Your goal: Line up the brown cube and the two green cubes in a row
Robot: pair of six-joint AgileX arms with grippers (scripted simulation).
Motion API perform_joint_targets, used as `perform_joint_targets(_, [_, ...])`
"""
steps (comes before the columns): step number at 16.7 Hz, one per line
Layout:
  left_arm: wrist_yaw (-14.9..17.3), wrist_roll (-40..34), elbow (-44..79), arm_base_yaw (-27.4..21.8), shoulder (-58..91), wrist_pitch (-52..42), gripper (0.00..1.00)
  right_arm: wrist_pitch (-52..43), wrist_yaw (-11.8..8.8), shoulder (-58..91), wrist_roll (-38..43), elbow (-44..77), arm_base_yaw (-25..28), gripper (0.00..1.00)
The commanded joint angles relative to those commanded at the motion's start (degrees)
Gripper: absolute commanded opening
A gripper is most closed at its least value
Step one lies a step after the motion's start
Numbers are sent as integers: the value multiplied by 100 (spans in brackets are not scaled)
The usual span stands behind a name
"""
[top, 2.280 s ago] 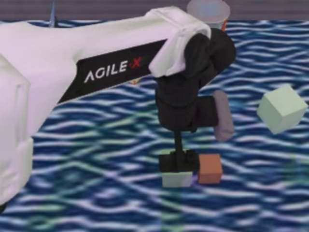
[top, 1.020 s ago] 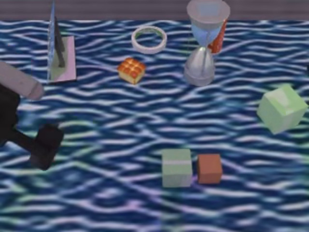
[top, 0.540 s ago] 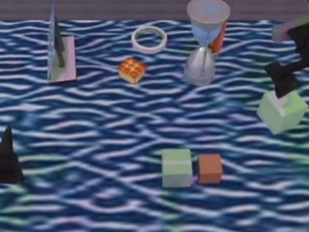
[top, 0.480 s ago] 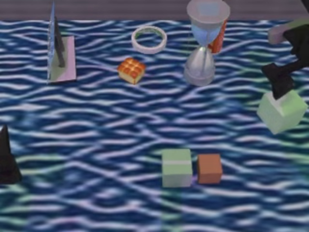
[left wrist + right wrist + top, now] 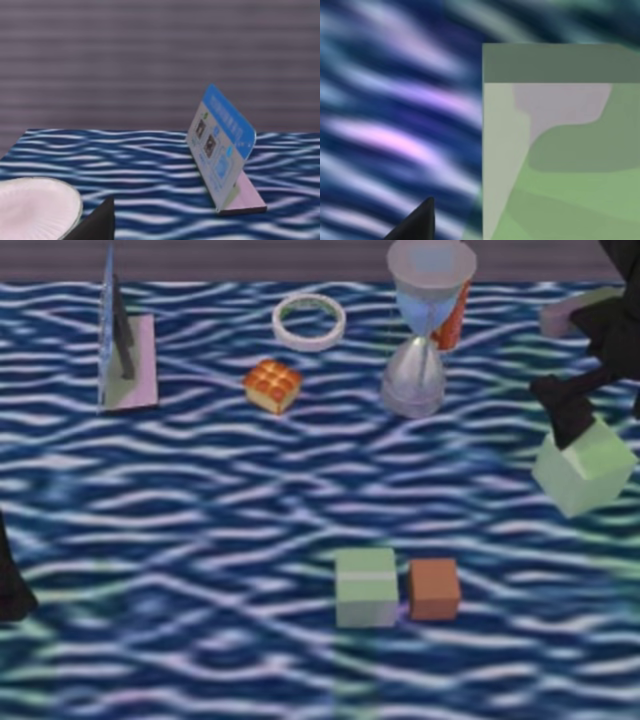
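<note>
The brown cube (image 5: 434, 589) sits at the front middle of the table. The smaller green cube (image 5: 366, 587) rests close on its left, with a thin gap between them. The larger green cube (image 5: 585, 468) lies apart near the right edge, turned at an angle. My right gripper (image 5: 570, 418) hangs over that cube's upper-left corner, open and holding nothing. In the right wrist view the cube (image 5: 560, 150) fills the right side, and one dark fingertip (image 5: 419, 222) shows beside it, not touching. My left gripper (image 5: 10, 585) is parked at the table's left edge, open and empty.
At the back stand a blue sign on a pink base (image 5: 125, 350), a white tape ring (image 5: 309, 321), an orange-yellow bumpy cube (image 5: 272, 385) and a grey hourglass (image 5: 425, 335) with a red object behind it. The sign (image 5: 222, 145) also shows in the left wrist view.
My left arm let go of the smaller green cube beside the brown cube and drew back to the left edge. My right arm came in from the upper right, over the larger green cube.
</note>
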Motion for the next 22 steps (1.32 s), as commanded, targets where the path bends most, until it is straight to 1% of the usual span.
perform_joint_targets(4, [0,0,0,0,0,0,100,240,1,53,-8,-211,-11,100])
perform_joint_targets(10, [0,0,0,0,0,0,100,1623,4,456,15,-1129,7,100])
perform_joint_targets(15, [0,0,0,0,0,0,100,1763,5,520,16,-1242,10,100])
perform_joint_targets(22, [0,0,0,0,0,0,100,1763,5,520,16,-1242,10,47])
